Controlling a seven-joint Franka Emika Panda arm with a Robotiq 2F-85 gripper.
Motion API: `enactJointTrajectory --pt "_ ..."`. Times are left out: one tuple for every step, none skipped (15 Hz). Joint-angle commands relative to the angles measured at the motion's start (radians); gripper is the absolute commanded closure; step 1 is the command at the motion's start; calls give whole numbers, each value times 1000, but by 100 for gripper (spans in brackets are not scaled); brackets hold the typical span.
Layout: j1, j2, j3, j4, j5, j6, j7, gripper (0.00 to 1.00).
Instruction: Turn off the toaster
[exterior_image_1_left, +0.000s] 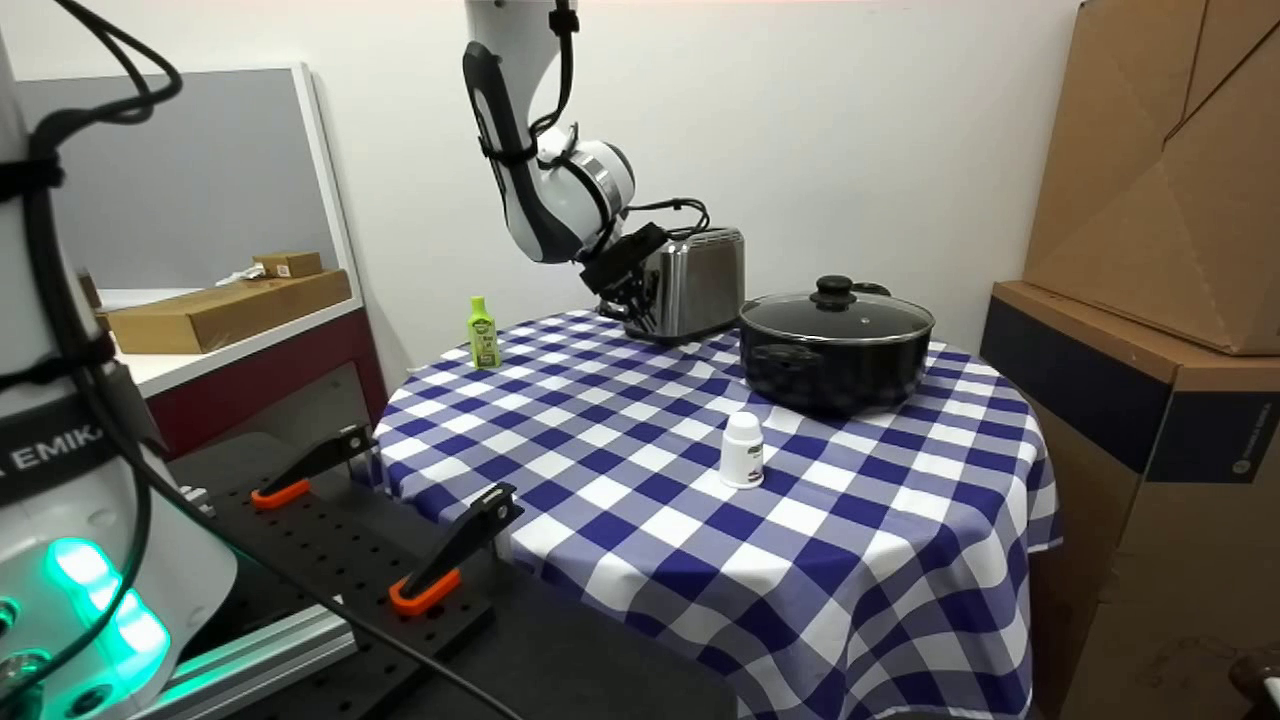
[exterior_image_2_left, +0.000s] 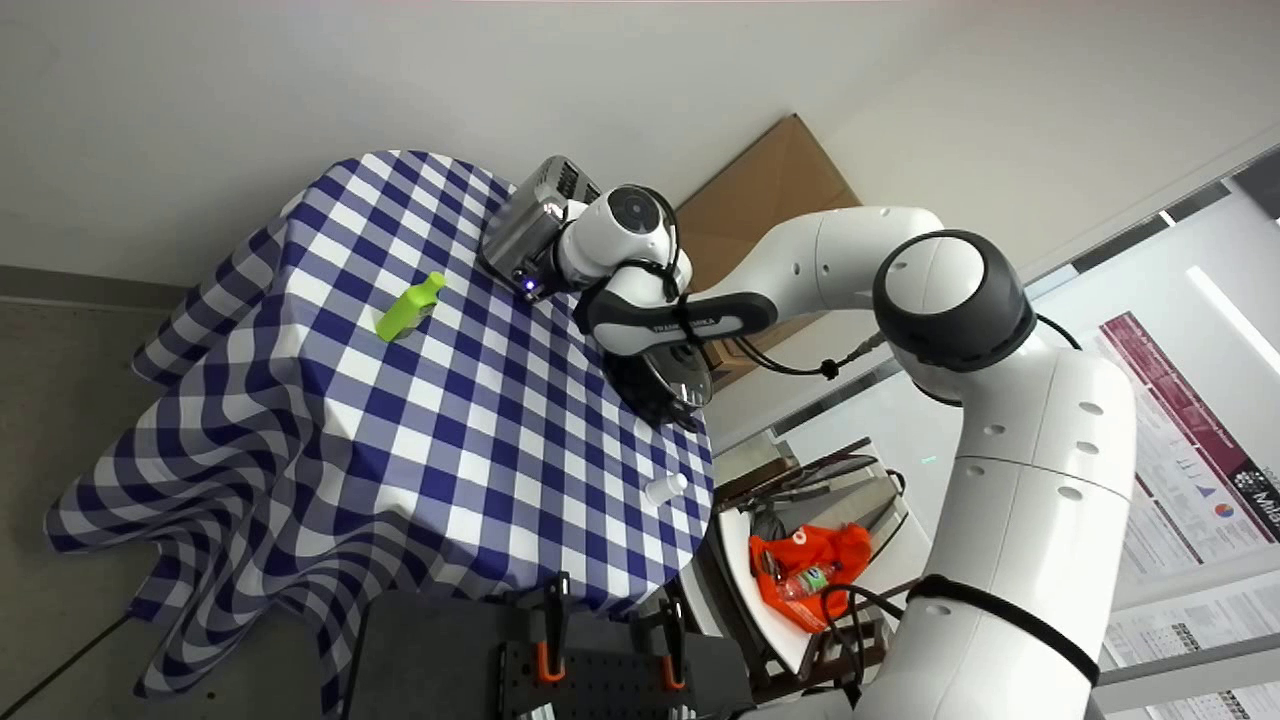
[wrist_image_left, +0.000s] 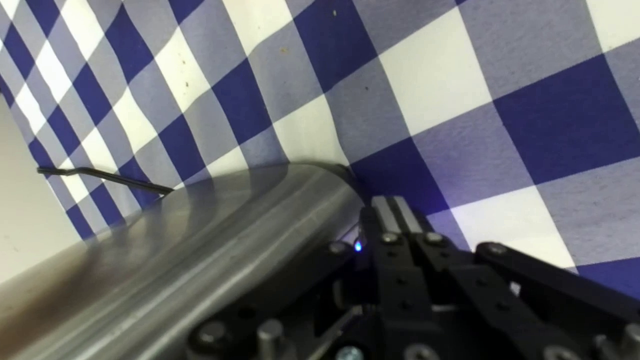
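tightly paired, the two slim fingers (wrist_image_left: 385, 216) of my gripper (wrist_image_left: 396, 215) meet along a thin dark seam in the wrist view, their pale, flat tips beside the rounded corner of the toaster (wrist_image_left: 200, 260). whether they touch its metal, i cannot tell. a small blue light (wrist_image_left: 358, 246) glows next to one finger.

the toaster, boxy and silver, with streaked, shiny sides, softly curved edges and dark slots along its top, stands upright near the white wall (exterior_image_1_left: 870, 120) in both exterior views. my arm (exterior_image_2_left: 1040, 480), all smooth white segments and black straps, is bent down toward the toaster's darker end.

underneath spreads a tablecloth (wrist_image_left: 440, 75) checked in deep blue, white and finely speckled grey-blue, hanging in loose folds past the edge. a thin dark cord (wrist_image_left: 120, 179) lies against it beyond the toaster in the wrist view.

near the toaster sits a wide, round black pot (exterior_image_1_left: 835, 370) under a see-through lid (exterior_image_1_left: 785, 316) with a dark knob (exterior_image_1_left: 833, 291). a small white bottle (exterior_image_1_left: 741, 452), smooth and round-capped, stands upright on the cloth; a slim lime-green bottle (exterior_image_1_left: 484, 338), narrow at the neck and labelled in front, stands well apart from it.

in an exterior view, tan cardboard boxes (exterior_image_1_left: 1150, 190) rise beyond the pot, and black clamps (exterior_image_1_left: 457, 545) tipped with orange sit on a perforated black plate (exterior_image_1_left: 340, 540).
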Motion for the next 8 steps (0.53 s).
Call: enactJointTrajectory --pt "11 55 -2 80 -5 -2 -15 100" --pt "14 67 0 99 -5 0 -15 100" --pt "15 76 2 113 -2 1 -17 100" --pt "17 84 3 124 -4 2 -16 100" --pt "19 90 4 131 -5 6 -17 100" --pt "22 96 3 137 -5 5 -18 100" --pt "24 99 3 139 -5 5 -19 100" --pt "24 97 4 136 -3 6 -18 100"
